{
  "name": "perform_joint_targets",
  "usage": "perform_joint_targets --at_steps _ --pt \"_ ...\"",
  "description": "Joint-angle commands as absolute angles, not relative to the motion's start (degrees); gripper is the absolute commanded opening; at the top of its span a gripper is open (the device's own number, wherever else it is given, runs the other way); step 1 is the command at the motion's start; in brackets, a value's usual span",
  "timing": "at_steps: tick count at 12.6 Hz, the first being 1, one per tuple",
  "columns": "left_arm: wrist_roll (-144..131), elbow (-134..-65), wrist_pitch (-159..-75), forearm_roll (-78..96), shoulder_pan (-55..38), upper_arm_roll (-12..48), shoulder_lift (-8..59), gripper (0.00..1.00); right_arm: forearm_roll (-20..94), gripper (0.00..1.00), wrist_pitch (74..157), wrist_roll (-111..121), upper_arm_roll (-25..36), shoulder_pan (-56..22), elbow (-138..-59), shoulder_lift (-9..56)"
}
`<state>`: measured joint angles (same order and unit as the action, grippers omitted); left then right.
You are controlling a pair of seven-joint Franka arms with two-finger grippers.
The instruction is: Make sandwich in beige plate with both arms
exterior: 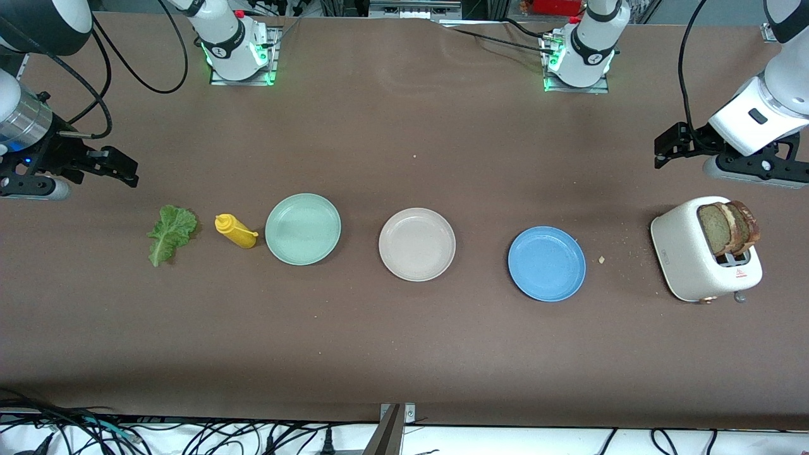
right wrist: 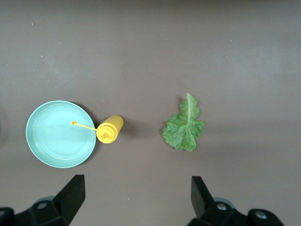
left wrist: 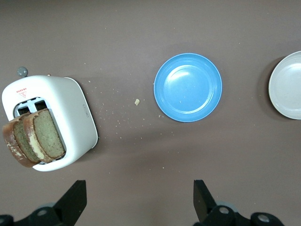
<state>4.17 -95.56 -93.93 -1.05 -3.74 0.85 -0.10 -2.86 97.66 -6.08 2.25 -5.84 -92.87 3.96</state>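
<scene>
Showing lettuce leaf [right wrist: 184,125], unlike left wrist view.

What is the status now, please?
Both claws open: left near toaster, right near lettuce. Beige plate empty. Bread in toaster.

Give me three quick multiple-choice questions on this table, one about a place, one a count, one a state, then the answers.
1. Where are the bread slices?
A. in the toaster
B. on the blue plate
C. beside the lettuce leaf

2. How many plates are there?
A. two
B. three
C. four

3. The beige plate is:
A. empty
B. holding bread
C. holding lettuce

Answers: 1 A, both slices stand in the slots. 2 B, the green plate, beige and blue ones. 3 A, nothing lies on it.
</scene>
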Motion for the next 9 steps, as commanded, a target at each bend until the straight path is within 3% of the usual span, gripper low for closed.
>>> perform_joint_targets --at_steps 1,9 --pt "4.66 -96.06 -93.96 -1.49 -4.31 0.26 -0.62 1.00 -3.43 1.00 98.26 -6.94 2.29 -6.15 -93.34 3.52" --pt "4.75 -96.24 -93.60 -1.49 -3.87 0.18 -0.62 1.00 -3.43 1.00 98.17 -6.94 2.29 -6.15 -93.43 3.52"
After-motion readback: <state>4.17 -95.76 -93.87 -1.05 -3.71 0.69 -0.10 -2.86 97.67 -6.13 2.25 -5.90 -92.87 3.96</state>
